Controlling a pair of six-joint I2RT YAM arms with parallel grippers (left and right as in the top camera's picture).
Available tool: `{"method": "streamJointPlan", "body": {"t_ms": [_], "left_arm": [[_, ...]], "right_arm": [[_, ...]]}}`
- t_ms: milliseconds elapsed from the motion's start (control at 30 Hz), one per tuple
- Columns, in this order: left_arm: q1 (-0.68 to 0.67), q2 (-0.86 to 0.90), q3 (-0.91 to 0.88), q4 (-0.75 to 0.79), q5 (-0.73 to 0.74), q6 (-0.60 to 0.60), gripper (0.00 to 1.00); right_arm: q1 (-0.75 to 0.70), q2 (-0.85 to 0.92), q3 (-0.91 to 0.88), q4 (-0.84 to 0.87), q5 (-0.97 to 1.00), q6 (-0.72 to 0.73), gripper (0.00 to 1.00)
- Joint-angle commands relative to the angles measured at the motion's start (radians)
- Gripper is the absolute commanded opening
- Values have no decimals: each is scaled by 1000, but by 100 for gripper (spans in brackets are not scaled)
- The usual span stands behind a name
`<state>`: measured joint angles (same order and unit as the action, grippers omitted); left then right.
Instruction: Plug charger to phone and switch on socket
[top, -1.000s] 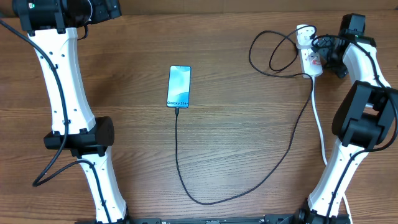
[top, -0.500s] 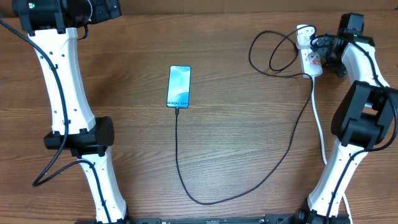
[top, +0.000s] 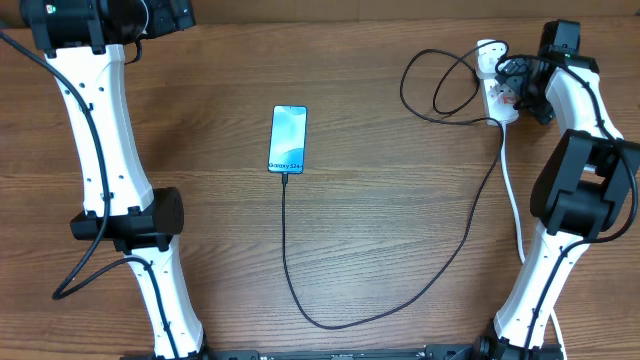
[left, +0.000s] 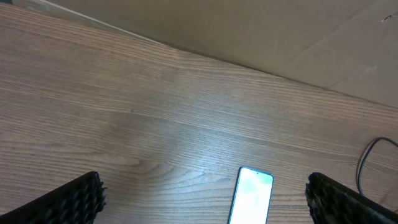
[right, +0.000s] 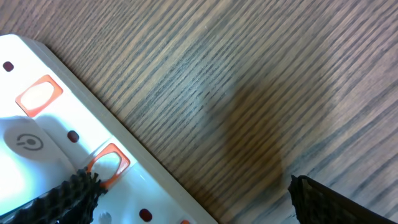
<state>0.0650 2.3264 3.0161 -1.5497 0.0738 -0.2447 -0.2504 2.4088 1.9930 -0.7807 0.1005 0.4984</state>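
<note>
The phone (top: 288, 138) lies flat mid-table, screen lit; it also shows in the left wrist view (left: 252, 196). The charger cable (top: 390, 312) runs from its lower end in a long loop to the white adapter (top: 489, 52) plugged into the socket (top: 503, 105) at the far right. In the right wrist view the socket (right: 56, 149) shows two orange-lit switches. My right gripper (top: 515, 82) hovers open just over the socket, one finger by a switch (right: 109, 163). My left gripper (left: 205, 199) is open and empty, high above the table's far left.
The socket's white cord (top: 514, 190) runs down the right side next to the right arm's base. Extra black cable loops (top: 435, 85) lie left of the socket. A beige wall edge (left: 249, 37) borders the far side of the table.
My right gripper has shifted slightly left over the socket. The phone, cable and left arm have not moved.
</note>
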Motion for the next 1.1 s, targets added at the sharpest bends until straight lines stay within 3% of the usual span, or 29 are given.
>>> {"method": "streamJointPlan", "body": {"t_ms": [0,367,867,1067], "left_arm": [[-7,-4,-4,-2,-7,-10,100],[-7,-4,-4,-2,-7,-10,100],[-7,-4,-4,-2,-7,-10,100],[-7,-4,-4,-2,-6,-10,99]], "right_arm": [[44,42,7,-8,-50,-24,100],[19,0,43,-84,-49,-24,100],[-40,-335,107,-292,-34,-115,100],[-40,-317,84,-286,-40,-103,100]]}}
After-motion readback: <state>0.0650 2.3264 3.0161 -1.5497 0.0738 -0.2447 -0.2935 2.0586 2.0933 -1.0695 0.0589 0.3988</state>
